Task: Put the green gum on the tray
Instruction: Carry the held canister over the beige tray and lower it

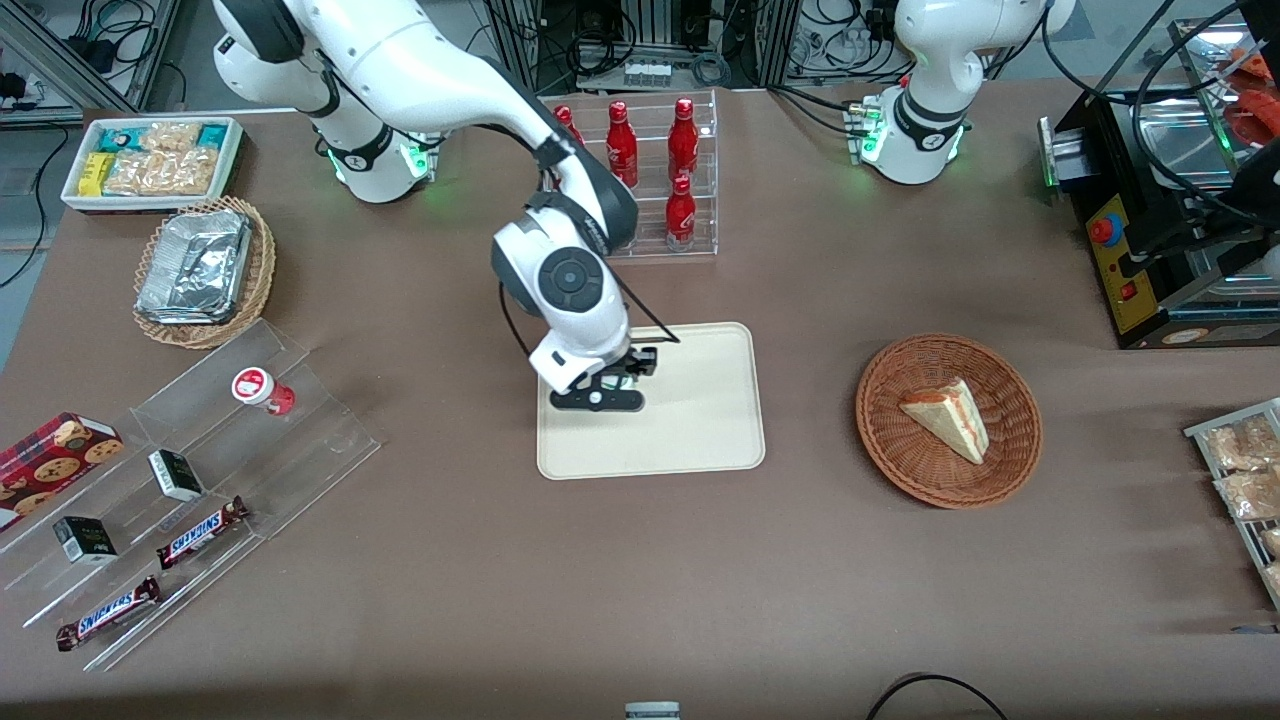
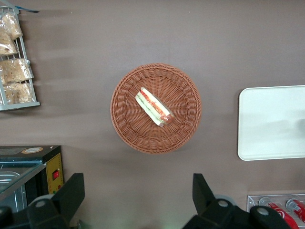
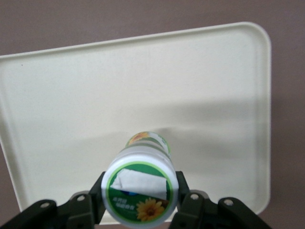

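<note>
My right gripper [image 3: 140, 202] is shut on the green gum [image 3: 140, 191], a small white bottle with a green-and-white lid and a sunflower label, with one finger at each side of the lid. The bottle is upright over the cream tray [image 3: 143, 76]; I cannot tell whether its base touches the tray. In the front view the gripper [image 1: 600, 392] is over the tray [image 1: 700, 430] near the edge toward the working arm's end, and the wrist hides the gum. The tray also shows in the left wrist view [image 2: 271, 124].
A red-lidded small bottle [image 1: 262, 388] stands on a clear stepped stand [image 1: 300, 450] with Snickers bars, toward the working arm's end. A cola bottle rack [image 1: 650, 170] is farther from the front camera than the tray. A wicker basket [image 1: 1010, 400] with a sandwich lies toward the parked arm's end.
</note>
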Motion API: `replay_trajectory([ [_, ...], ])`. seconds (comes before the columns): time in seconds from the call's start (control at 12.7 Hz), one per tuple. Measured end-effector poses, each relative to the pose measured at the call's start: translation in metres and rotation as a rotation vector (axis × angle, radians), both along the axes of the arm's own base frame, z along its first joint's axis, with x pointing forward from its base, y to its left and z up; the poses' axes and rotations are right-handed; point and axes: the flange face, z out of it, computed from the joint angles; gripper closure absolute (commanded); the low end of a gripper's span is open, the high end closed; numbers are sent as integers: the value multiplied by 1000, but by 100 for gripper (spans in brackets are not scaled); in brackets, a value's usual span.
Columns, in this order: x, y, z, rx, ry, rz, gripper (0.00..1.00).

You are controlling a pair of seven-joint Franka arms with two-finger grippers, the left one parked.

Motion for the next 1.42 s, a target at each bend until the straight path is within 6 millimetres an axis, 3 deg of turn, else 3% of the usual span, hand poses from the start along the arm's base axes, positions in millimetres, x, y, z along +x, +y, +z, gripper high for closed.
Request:
replay_trajectory([
  [0.31, -14, 25, -28, 15, -33, -2, 100],
  [0.71, -15, 29, -44, 15, -47, 2, 100],
  [0.79, -15, 29, -47, 13, -49, 5, 72],
  [0.87, -17, 30, -49, 11, -49, 8, 29],
  [0.94, -18, 31, -51, 10, -50, 12, 0],
  [1.42, -17, 33, -55, -24, -98, 62, 0],
])
